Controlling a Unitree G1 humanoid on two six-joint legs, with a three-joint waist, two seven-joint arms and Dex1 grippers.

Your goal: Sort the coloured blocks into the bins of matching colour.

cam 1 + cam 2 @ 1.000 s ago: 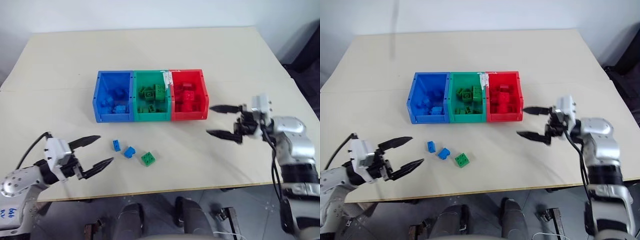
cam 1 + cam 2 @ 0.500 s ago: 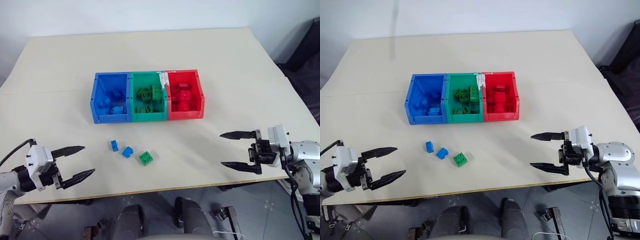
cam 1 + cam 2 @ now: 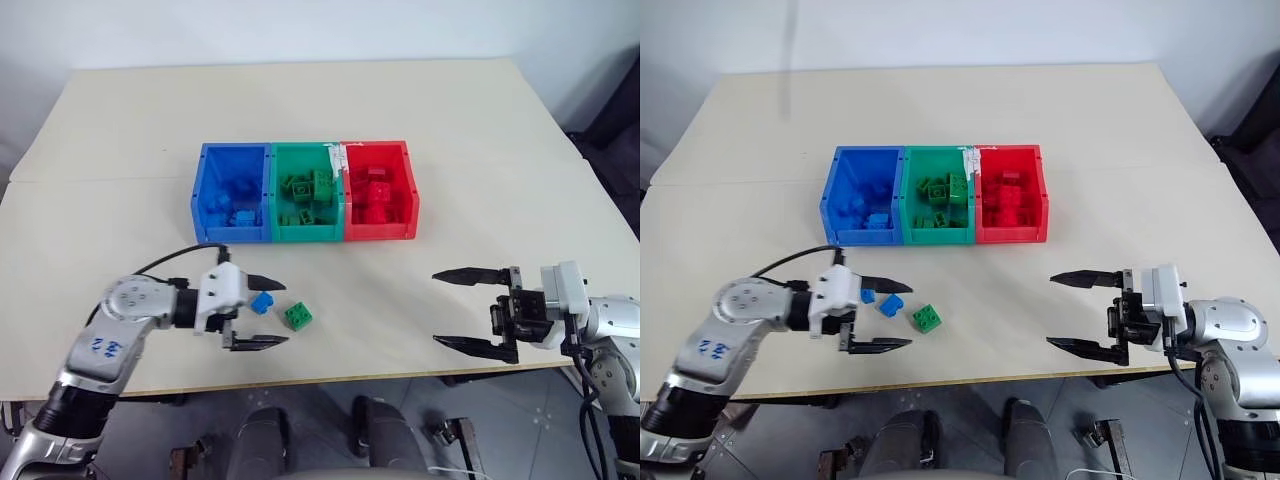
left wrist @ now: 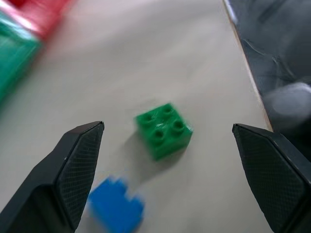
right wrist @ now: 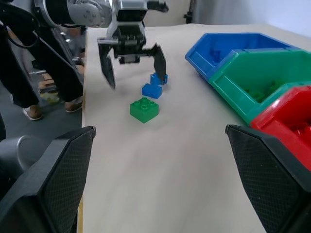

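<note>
Loose green block (image 3: 297, 316) and two blue blocks (image 3: 262, 302) on table (image 3: 450, 120) at 6 o'clock from bins (image 3: 307, 191), lying just ahead of left gripper (image 3: 262, 311), jaws wide apart, empty; right gripper (image 3: 466, 310), likewise agape, well off at 3 o'clock.

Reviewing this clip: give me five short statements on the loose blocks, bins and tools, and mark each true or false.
1. Three blocks lie loose on the table: true.
2. The loose green block touches the bins: false, it lies apart, nearer the table's front edge.
3. The left tool is open: true.
4. The right tool holds a red block: false, it is open and empty.
5. The green bin sits between the blue bin and the red bin: true.
</note>
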